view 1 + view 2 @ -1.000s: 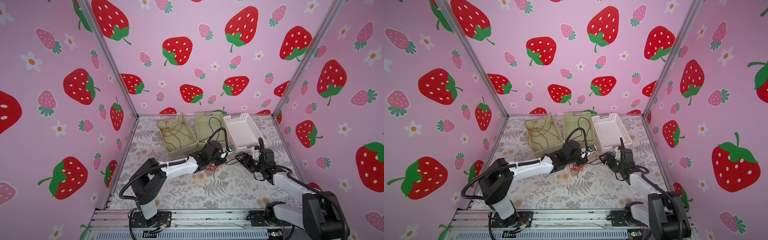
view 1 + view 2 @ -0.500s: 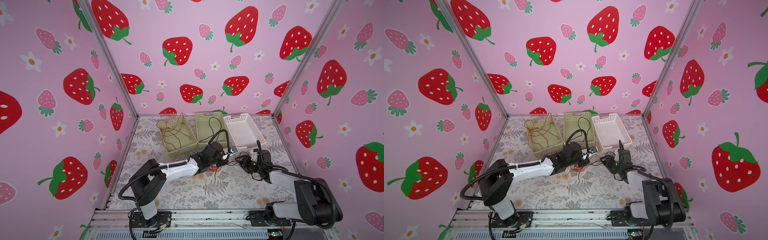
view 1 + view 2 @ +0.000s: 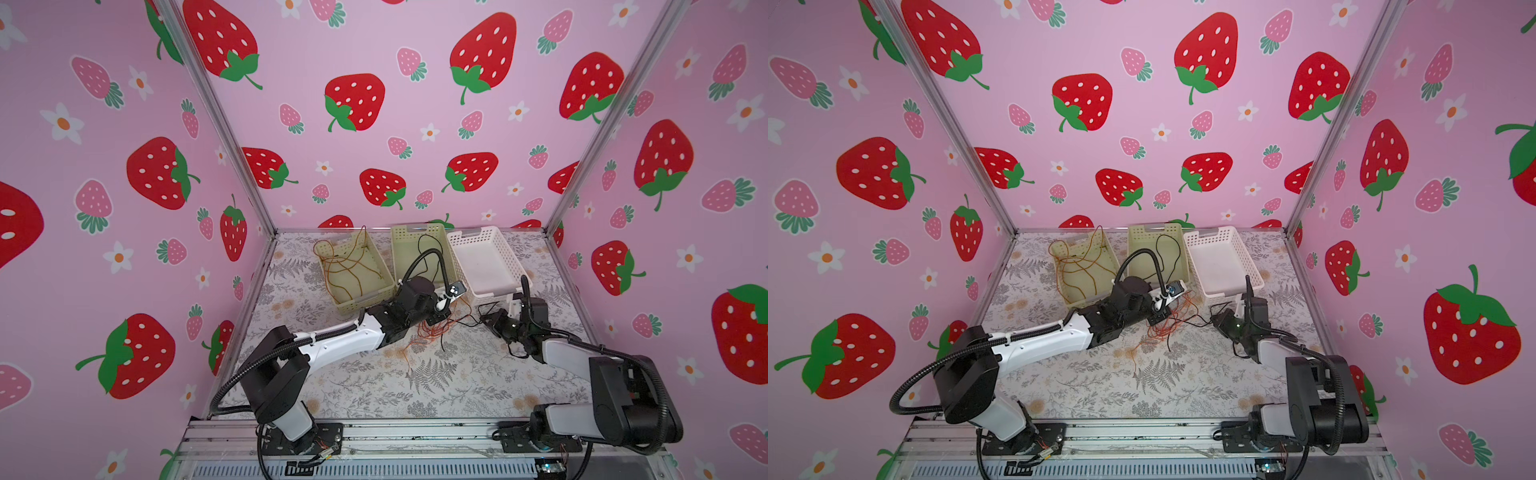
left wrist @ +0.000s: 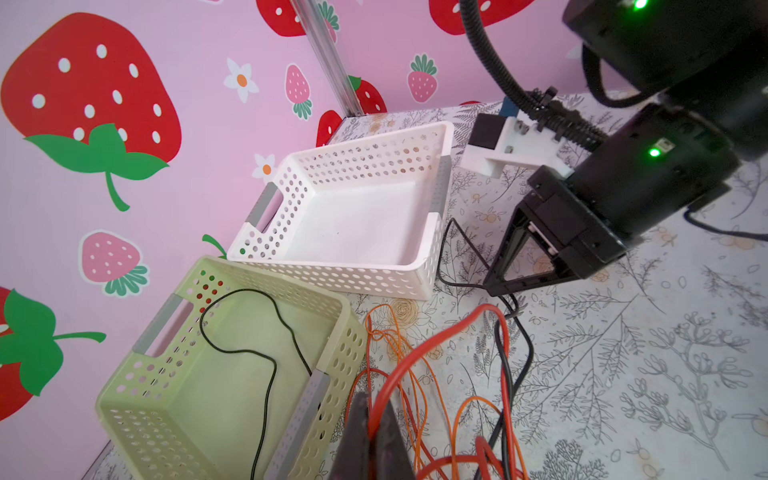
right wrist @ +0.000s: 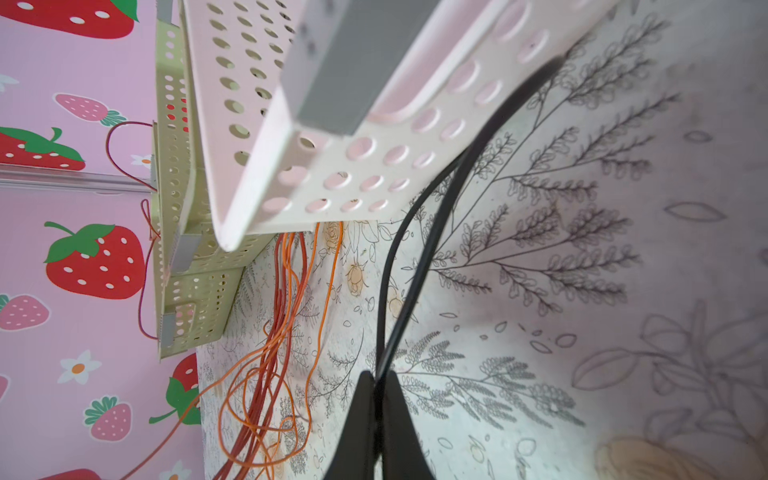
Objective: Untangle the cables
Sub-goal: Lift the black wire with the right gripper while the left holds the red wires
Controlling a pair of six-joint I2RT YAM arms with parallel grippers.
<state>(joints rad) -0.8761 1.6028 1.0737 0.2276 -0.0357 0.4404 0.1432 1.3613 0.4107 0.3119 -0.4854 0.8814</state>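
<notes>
Closes right gripper [image 5: 377,379] on black cable [image 5: 440,224], open a second ago; keeps left gripper [image 4: 374,409] pinched on red cable [image 4: 432,336].

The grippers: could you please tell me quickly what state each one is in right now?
Left gripper: shut on the red cable.
Right gripper: shut on the black cable.

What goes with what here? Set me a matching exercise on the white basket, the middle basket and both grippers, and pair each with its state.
Things:
1. white basket
2. middle basket
3. left gripper
4. right gripper

States:
a. shut on black cable
b. one black strand lying inside
c. nothing inside
d. shut on red cable

Pairs: 1-c, 2-b, 3-d, 4-a
</notes>
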